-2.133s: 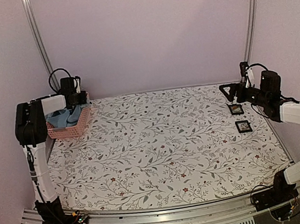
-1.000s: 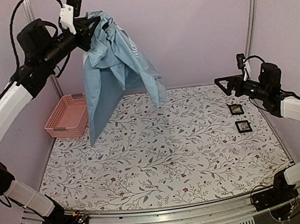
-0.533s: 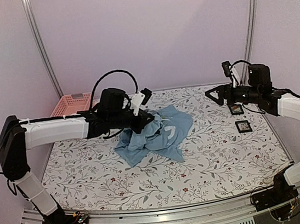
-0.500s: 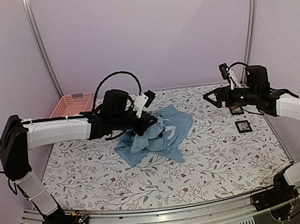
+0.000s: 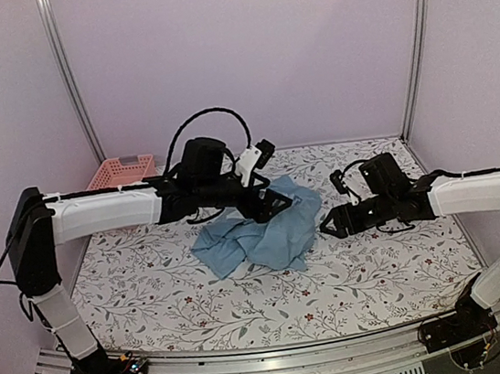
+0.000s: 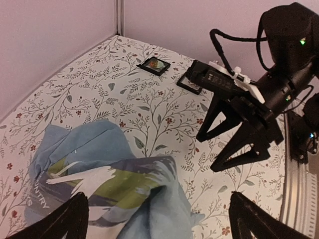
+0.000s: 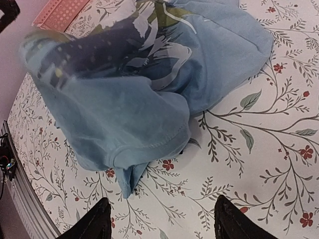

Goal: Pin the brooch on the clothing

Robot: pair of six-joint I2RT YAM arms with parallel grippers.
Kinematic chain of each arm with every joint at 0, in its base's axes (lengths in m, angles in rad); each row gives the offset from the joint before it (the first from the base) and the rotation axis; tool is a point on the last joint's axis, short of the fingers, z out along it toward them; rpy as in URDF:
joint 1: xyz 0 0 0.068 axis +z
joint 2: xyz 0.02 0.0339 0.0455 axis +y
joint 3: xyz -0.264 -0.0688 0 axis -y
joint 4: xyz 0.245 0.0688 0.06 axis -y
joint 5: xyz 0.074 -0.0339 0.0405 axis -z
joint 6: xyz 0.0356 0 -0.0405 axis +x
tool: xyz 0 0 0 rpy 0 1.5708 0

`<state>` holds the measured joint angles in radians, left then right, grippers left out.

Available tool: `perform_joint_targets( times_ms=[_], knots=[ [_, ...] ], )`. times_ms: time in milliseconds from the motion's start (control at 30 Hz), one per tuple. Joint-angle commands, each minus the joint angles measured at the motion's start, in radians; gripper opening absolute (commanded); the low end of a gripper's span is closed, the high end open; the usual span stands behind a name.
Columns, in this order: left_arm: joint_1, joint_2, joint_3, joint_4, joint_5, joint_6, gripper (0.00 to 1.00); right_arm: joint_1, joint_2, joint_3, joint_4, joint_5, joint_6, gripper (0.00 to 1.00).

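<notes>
**STATUS: BOTH GRIPPERS SPREAD AT THE T-SHIRT**

**Top external view.** The light blue T-shirt (image 5: 261,233) lies crumpled at the middle of the floral table (image 5: 247,307). The left gripper (image 5: 273,204) is over the garment's far edge; it is not touching the shirt. The right gripper (image 5: 332,223) is just beside the garment's right edge, low over the table. A pink basket (image 5: 119,171) stands at the far left corner, well apart from the shirt.

**Left wrist view.** The left fingers (image 6: 67,221) are spread wide. The printed side of the T-shirt lies below and between them, and nothing is pinched. The right gripper's two black fingers (image 6: 239,149) stand apart in a V beside the shirt. Two black square frames (image 6: 154,65) lie side by side near the far corner. The farther one shows an orange-and-green patch inside; whether this is the brooch cannot be determined.

**Right wrist view.** The right fingers (image 7: 89,224) are spread and hold nothing. The T-shirt fills the upper part of the view. Its folded hem lies on the table ahead of the fingers.
</notes>
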<state>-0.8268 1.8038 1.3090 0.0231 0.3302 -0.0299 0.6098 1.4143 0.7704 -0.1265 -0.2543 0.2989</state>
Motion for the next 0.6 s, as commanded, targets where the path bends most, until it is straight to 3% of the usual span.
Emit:
perform_joint_targets(
  times_ms=[0,133,200,367,433,567],
  knots=[
    [0.044,-0.221,-0.116,-0.020,-0.188,-0.002,1.00,0.042,0.003,0.025,-0.028,0.078,0.043,0.67],
    [0.101,-0.346,-0.283,-0.154,-0.462,-0.131,0.99,0.109,-0.016,0.020,-0.009,0.138,0.097,0.60],
    [0.116,-0.383,-0.363,-0.198,-0.527,-0.230,0.93,0.164,-0.005,0.008,0.018,0.172,0.158,0.56],
    [0.117,-0.402,-0.549,-0.212,-0.552,-0.404,0.67,0.342,0.066,0.036,0.046,0.297,0.222,0.50],
    [0.117,-0.384,-0.595,-0.188,-0.542,-0.450,0.65,0.423,0.103,0.085,0.040,0.344,0.166,0.51],
    [0.119,-0.290,-0.606,-0.141,-0.507,-0.460,0.72,0.465,0.231,0.208,-0.017,0.358,0.042,0.52]
  ],
)
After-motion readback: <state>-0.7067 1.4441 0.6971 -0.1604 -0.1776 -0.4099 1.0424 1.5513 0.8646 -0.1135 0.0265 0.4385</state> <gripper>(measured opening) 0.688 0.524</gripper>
